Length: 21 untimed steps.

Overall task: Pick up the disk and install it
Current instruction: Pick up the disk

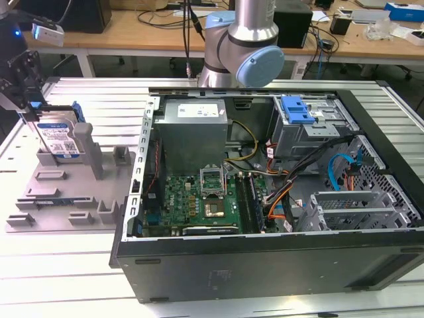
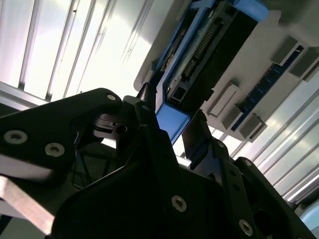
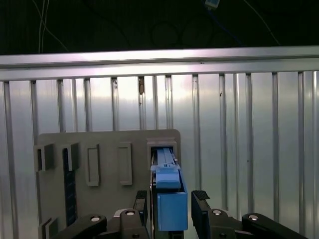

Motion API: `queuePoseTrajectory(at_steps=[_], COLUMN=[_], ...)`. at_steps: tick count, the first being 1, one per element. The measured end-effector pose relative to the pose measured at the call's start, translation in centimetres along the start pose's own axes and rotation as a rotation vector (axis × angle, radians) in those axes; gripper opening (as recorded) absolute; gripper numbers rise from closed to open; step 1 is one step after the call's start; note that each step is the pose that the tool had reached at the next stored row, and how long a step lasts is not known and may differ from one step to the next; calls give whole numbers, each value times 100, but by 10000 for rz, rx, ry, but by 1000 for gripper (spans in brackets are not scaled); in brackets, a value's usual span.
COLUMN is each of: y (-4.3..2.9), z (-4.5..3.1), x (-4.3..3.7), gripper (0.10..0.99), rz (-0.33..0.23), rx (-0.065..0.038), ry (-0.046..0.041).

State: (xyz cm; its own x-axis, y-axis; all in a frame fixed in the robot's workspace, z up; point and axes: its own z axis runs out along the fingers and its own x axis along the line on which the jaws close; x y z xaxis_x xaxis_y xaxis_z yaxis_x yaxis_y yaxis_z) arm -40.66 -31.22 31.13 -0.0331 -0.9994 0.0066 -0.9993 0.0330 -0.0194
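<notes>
**Gripper astride the disk, hold not yet firm**

Gripper (image 3: 172,201) fingers stand spread on either side of the disk's (image 1: 58,139) blue end, with a sliver of gap on one side in the first wrist view. The disk stands upright in a slot of the grey holder (image 1: 66,199), at the exterior view's far left. A pinch on that plastic edge alone could slip, and a crooked lift might bind the disk in its slot. The open case (image 1: 265,265) lies to the exterior view's right. Inside it, cables (image 1: 291,179) sprawl near the drive cage (image 1: 311,129) and its blue latch (image 1: 296,109), where they could snag.
</notes>
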Motion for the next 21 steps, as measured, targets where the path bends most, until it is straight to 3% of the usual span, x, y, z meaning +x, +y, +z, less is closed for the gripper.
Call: queuePoseTrajectory(at_steps=[13,21], y=[2,3], z=[88,93], x=[-1,-8], gripper=[482,482], rz=[0,-15], rx=[-1,3], ry=[1,11])
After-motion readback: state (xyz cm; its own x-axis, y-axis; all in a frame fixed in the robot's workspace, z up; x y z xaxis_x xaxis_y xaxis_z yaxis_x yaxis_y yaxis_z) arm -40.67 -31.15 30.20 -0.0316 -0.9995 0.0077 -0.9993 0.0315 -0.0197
